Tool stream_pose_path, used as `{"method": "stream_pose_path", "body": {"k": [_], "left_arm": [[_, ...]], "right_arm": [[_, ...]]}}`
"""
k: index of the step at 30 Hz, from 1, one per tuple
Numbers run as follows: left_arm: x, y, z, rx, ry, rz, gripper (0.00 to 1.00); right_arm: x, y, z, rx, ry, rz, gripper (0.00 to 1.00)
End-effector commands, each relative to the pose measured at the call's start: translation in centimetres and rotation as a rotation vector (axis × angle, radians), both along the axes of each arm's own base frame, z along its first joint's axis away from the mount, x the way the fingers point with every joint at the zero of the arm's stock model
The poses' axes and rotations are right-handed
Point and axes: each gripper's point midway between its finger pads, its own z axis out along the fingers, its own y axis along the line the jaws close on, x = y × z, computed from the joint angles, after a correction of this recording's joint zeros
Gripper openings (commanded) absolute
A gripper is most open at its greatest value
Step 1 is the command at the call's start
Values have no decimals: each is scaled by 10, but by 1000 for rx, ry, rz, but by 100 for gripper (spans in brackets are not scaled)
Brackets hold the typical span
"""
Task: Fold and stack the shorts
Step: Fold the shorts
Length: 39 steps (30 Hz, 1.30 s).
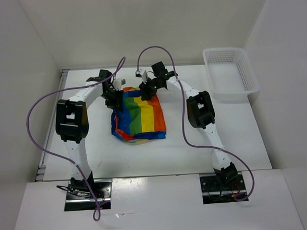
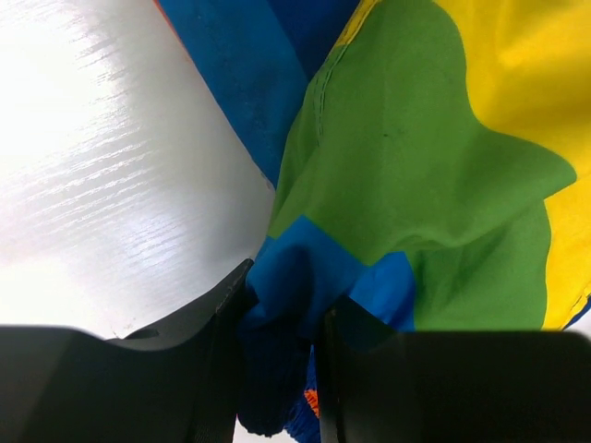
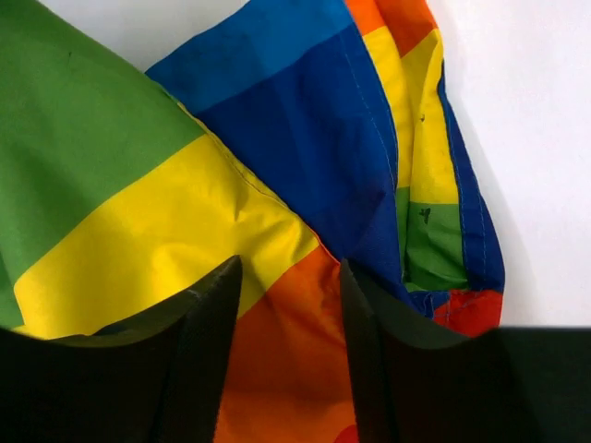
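The rainbow-striped shorts (image 1: 138, 118) lie bunched and partly folded on the white table, between the two arms. My left gripper (image 1: 114, 99) is at their far left corner. In the left wrist view it (image 2: 282, 318) is shut on a bunched blue fold of the shorts (image 2: 406, 157). My right gripper (image 1: 145, 90) is at the far right corner. In the right wrist view it (image 3: 288, 291) has orange cloth of the shorts (image 3: 277, 148) between its narrowly spaced fingers. The waistband is hidden.
A white plastic mesh basket (image 1: 230, 72) stands at the back right of the table (image 1: 94, 147). White walls enclose the table on the left, back and right. Purple cables loop above both arms.
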Motion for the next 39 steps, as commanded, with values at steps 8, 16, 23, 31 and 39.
{"method": "stream_pose_path", "body": {"k": [8,16,23,31,39], "left_arm": [[7,3,7,6,-11,4,37],[15,6,18,31,-34,13,39],[31,15,16,88,-54,35,46],[46,25,-30,162,-5,53,47],[80,10,-2,85,-106,39,73]], "right_arm": [[-25,-6,-7,-49,28,104,0],[18,-12,70,53,-94,-29,0],[43,-37,109,89,-149,-144,0],[85,-66,88,-18,-229,-400,0],[89,-60,75,-41,-232,-457,12]]}}
